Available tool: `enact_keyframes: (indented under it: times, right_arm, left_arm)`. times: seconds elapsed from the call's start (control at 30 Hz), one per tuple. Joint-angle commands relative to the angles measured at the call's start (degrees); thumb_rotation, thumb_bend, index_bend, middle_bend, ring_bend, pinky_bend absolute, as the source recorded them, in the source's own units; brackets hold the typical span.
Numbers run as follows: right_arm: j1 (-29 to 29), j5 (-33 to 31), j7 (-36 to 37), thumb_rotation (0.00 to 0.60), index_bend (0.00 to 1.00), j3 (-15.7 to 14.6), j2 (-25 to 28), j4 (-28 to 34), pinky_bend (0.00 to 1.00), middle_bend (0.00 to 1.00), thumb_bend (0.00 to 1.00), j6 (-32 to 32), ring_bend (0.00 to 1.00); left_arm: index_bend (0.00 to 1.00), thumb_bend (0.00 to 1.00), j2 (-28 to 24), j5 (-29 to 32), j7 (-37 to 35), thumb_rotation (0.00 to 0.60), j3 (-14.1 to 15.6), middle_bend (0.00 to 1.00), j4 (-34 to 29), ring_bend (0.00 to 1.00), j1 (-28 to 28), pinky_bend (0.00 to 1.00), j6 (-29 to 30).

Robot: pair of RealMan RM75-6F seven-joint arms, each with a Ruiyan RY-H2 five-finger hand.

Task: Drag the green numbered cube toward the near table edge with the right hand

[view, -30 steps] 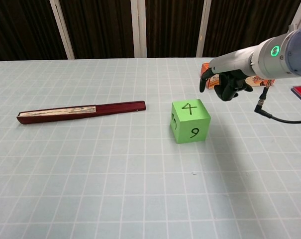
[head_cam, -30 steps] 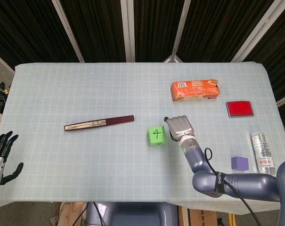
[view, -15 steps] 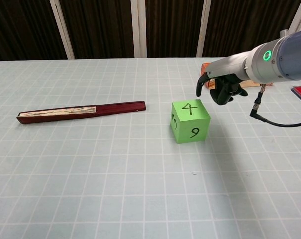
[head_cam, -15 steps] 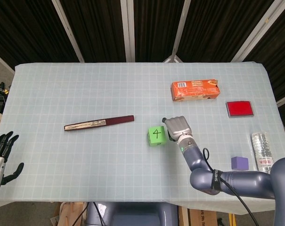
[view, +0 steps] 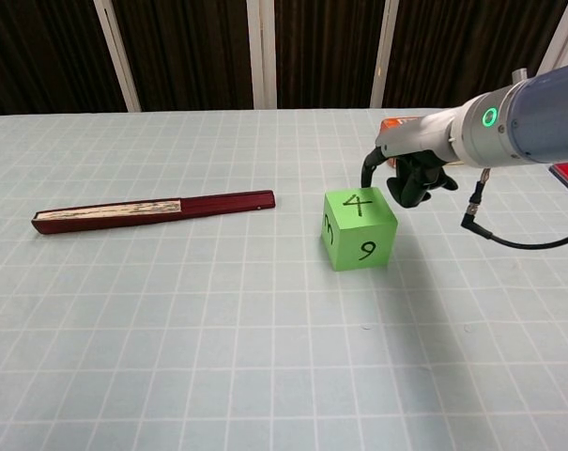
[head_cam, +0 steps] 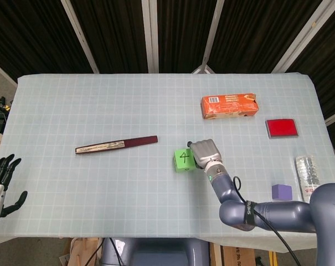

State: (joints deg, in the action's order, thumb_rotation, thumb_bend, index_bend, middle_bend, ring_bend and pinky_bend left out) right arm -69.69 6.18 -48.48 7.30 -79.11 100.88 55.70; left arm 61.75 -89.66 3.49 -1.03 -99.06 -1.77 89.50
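The green cube (head_cam: 183, 159) sits near the middle of the desk (head_cam: 101, 105), a "4" on its top face and a "9" on the side facing the near edge. The right hand (head_cam: 204, 152) is just at the cube's far right corner, fingers curled downward with nothing in them; from the chest view one finger (view: 367, 173) hangs behind the cube's back edge, though I cannot tell whether it touches. The left hand (head_cam: 1, 183) waits off the near left corner of the desk, fingers spread and holding nothing.

To the cube's left lies a folded fan (head_cam: 116, 144), well apart from it. Farther back on the right is an orange box (head_cam: 229, 105), with a red pad (head_cam: 281, 128) to the right of it. Near the right edge lie a plastic bottle (head_cam: 305, 176) and a small purple block (head_cam: 281, 192).
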Motion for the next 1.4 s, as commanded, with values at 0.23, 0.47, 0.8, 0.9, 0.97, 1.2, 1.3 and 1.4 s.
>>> enact_keyframes:
  times: [0.23, 0.47, 0.8, 0.9, 0.97, 1.2, 1.3, 1.4]
  right_arm:
    - [0.01, -0.05, 0.6, 0.6, 0.23, -0.64, 1.51, 0.97, 0.74, 0.85, 0.83, -0.27, 0.86]
    - [0.3, 0.78, 1.51, 0.6, 0.23, -1.34, 2.83, 2.24, 0.74, 0.85, 0.83, -1.29, 0.86]
    - [0.12, 2.15, 2.73, 0.6, 0.23, -1.74, 3.46, 3.67, 0.74, 0.85, 0.83, -1.19, 0.86]
    - [-0.13, 2.04, 2.88, 0.6, 0.23, -1.76, 3.43, 3.71, 0.74, 0.85, 0.83, -0.95, 0.86]
    - [-0.45, 1.79, 2.83, 0.6, 0.23, -1.69, 3.13, 3.42, 0.74, 0.85, 0.83, -0.7, 0.86]
    - [-1.82, 0.1, 2.15, 0.6, 0.23, -1.31, 1.27, 1.62, 0.74, 0.85, 0.83, 0.2, 0.86]
    - [-2.32, -0.31, 1.72, 0.6, 0.23, -1.23, 0.78, 1.64, 0.74, 0.85, 0.83, 0.28, 0.86]
    - [-2.8, -0.49, 1.3, 0.6, 0.23, -1.13, 0.4, 1.98, 0.74, 0.85, 0.83, 0.54, 0.86]
  left_arm:
    - [0.09, 0.44, 0.15, -0.11, 0.45, 0.6, 0.09, 0.0, -0.08, 0.0, -0.09, 0.04, -0.2]
    - [0.09, 0.44, 0.21, -0.19, 0.61, 0.6, 0.12, 0.0, -0.09, 0.0, 0.01, 0.04, -0.01]
    - [0.09, 0.44, 0.22, 0.02, 0.77, 0.6, 0.05, 0.0, -0.16, 0.0, 0.02, 0.04, -0.05]
    - [0.09, 0.44, 0.23, 0.15, 0.81, 0.6, 0.02, 0.0, -0.2, 0.0, 0.02, 0.04, -0.11]
    - [0.09, 0.44, 0.21, 0.21, 0.89, 0.6, 0.06, 0.0, -0.3, 0.0, 0.03, 0.04, -0.18]
    - [0.09, 0.44, 0.05, 0.7, 0.76, 0.6, -0.11, 0.0, -0.52, 0.0, 0.17, 0.04, -0.07]
    - [0.09, 0.44, 0.0, 0.97, 0.66, 0.6, -0.23, 0.0, -0.57, 0.0, 0.14, 0.04, -0.17]
    - [0.09, 0.44, -0.07, 0.96, 0.59, 0.6, -0.18, 0.0, -0.59, 0.0, 0.09, 0.04, -0.32]
